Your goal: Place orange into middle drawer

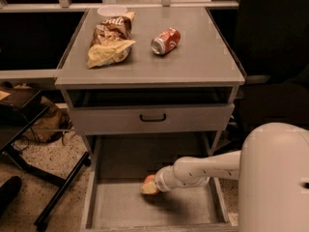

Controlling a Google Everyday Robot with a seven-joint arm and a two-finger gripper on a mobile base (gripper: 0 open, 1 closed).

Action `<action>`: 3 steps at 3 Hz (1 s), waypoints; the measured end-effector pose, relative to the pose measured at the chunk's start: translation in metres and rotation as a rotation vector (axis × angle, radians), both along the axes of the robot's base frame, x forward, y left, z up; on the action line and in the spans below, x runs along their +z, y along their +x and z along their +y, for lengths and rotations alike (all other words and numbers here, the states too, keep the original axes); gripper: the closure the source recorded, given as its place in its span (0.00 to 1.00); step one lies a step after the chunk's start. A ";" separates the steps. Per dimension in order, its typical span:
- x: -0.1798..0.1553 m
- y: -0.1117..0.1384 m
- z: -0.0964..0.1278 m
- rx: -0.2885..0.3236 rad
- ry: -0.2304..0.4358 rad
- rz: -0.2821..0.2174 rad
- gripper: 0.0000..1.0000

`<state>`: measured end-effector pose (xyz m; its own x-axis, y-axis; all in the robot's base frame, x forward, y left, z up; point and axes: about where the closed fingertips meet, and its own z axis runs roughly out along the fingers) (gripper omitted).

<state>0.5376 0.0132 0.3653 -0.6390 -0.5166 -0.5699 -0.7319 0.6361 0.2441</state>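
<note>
The orange (148,184) is at the tip of my arm, low inside the pulled-out middle drawer (120,209), a wide grey tray under the cabinet. My gripper (156,183) reaches in from the right and is shut on the orange, holding it just above the drawer floor, near the middle of the tray. The gripper mostly hides the orange's right side.
Above the tray is a closed grey drawer front with a black handle (153,117). On the cabinet top lie a red soda can (165,41), chip bags (112,40) and a white lid (112,10). A black chair base (53,178) stands left. My white body (275,178) fills the lower right.
</note>
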 end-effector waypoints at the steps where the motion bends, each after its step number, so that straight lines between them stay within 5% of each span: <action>1: 0.000 0.000 0.000 0.000 0.000 0.000 0.81; 3: 0.000 0.000 0.000 0.000 0.000 0.000 0.35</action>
